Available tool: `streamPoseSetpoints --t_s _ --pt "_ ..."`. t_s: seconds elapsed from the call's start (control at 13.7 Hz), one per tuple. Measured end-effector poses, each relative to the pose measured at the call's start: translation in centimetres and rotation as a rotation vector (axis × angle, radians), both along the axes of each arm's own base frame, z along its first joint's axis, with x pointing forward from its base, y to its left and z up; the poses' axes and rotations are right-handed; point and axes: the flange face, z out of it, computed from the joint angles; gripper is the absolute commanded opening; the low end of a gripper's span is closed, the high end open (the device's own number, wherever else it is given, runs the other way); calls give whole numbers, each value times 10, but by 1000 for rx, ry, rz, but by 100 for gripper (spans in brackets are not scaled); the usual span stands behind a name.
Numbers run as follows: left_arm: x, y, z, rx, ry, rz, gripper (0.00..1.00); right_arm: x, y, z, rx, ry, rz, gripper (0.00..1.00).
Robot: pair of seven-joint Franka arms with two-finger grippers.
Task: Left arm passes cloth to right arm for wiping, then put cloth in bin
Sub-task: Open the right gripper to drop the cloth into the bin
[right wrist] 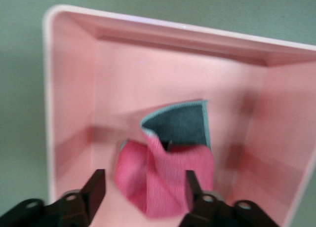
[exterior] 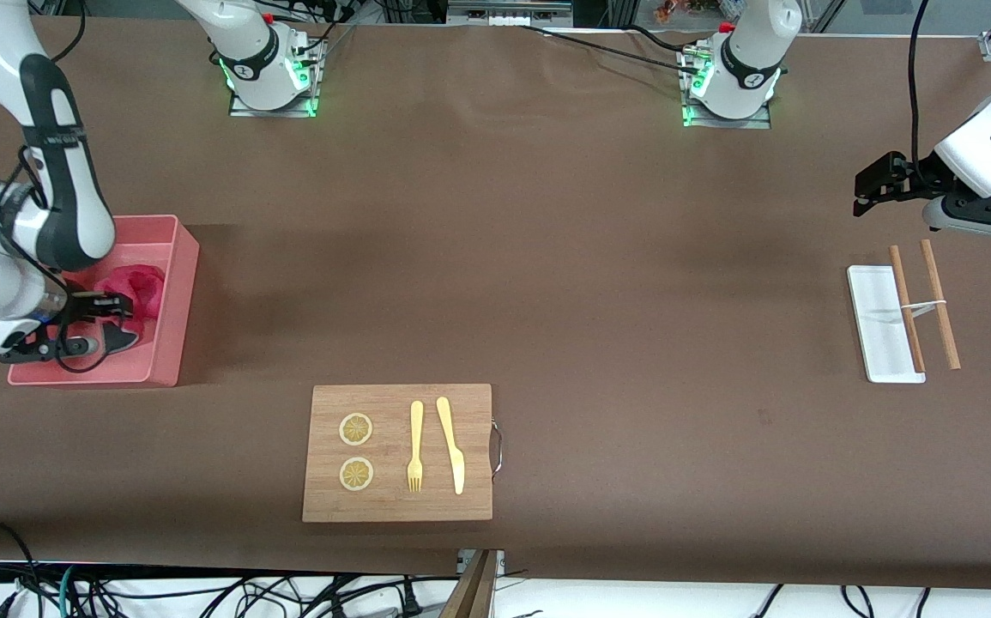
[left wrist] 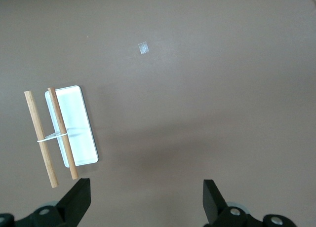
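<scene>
cloth (right wrist: 165, 180) in bin (exterior: 182, 283) (crumpled); right tool (right wrist: 143, 190) above, spread wide | left tool (left wrist: 145, 197) wide, waiting

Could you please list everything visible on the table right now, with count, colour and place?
cloth: one, magenta with grey underside, crumpled inside the bin.
bin: one, salmon pink, at the right arm's end of the table.
wooden board: one, light brown, nearest the front camera.
lemon slices: two, yellow, on the board.
fork: one, yellow, on the board.
knife: one, yellow, beside the fork.
tray: one, white, at the left arm's end.
sticks: two, brown, beside and across the tray.
right gripper: fingers open over the cloth.
left gripper: open, waiting above bare table.
</scene>
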Motion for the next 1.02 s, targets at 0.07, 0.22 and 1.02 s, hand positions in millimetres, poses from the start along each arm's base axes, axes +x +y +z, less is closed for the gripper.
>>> streamPoseSetpoints --t_s 0.07,0.22,1.02 --pt "0 1 0 0 0 1 100 -2 1 20 5 7 -4 100" --pt "0 1 0 0 0 3 100 -7 8 56 19 17 -5 100" --pt "0 3 0 0 0 6 100 -45 147 256 42 21 39 100"
